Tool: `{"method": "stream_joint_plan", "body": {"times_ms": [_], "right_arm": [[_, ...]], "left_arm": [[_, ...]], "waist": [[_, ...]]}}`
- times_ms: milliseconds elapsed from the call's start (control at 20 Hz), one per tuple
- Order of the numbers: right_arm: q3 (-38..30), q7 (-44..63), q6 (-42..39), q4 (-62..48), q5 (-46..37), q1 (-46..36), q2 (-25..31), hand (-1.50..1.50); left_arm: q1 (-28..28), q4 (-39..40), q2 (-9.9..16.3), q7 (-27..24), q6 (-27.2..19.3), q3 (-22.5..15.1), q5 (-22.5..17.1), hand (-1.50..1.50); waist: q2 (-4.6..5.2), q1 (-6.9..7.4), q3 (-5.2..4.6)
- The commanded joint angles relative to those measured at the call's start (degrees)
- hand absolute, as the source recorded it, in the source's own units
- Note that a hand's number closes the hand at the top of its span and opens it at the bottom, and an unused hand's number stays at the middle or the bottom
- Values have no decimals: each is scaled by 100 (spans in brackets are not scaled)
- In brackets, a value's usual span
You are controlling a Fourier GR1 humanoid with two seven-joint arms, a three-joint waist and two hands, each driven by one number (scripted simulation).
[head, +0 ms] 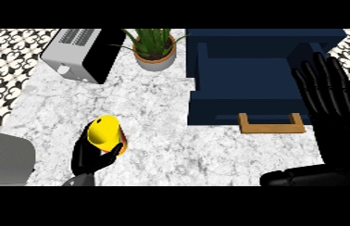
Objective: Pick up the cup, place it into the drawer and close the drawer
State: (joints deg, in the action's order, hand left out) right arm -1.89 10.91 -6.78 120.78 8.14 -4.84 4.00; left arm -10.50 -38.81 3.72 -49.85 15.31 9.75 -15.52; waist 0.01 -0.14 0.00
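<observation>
So the yellow cup [106, 131] sits low on the left side of the marble counter [164, 128], lying tilted with its rounded yellow end pointing up toward the top of the view, and there's a bit of orange/red showing along its lower right edge. The left hand [92, 158] has it: black fingers and thumb curl around the lower part of the cup from underneath, hiding the bottom of it. The cup is well apart from the drawer [246, 88], which is the dark blue box over on the right, pulled open toward the viewer so you can see its blue inside, nothing visible in it. Its wooden handle [271, 123] sticks out from the front panel onto the counter. The right hand [327, 93] is up at the right edge, just beside the drawer's right wall and overlapping it a bit, fingers straight and spread, pointing up, holding nothing. Further back there's a potted plant [153, 47] in a grey pot between the drawer and a silver and black toaster [78, 53] in the upper left. Patterned black and white tile [17, 51] shows at the far left behind the counter.
</observation>
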Motion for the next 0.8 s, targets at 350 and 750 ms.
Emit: {"method": "stream_joint_plan", "body": {"times_ms": [350, 750], "right_arm": [[148, -69, 118, -160, -227, -164, -111, -150], [-287, -145, -208, -48, 235, 129, 142, -150]], "left_arm": [[-706, 943, 406, -970, 186, 267, 96, 150], [-611, 191, 365, -786, -87, 184, 50, 150]], "waist": [[11, -25, -6], [-7, 9, 1]]}}
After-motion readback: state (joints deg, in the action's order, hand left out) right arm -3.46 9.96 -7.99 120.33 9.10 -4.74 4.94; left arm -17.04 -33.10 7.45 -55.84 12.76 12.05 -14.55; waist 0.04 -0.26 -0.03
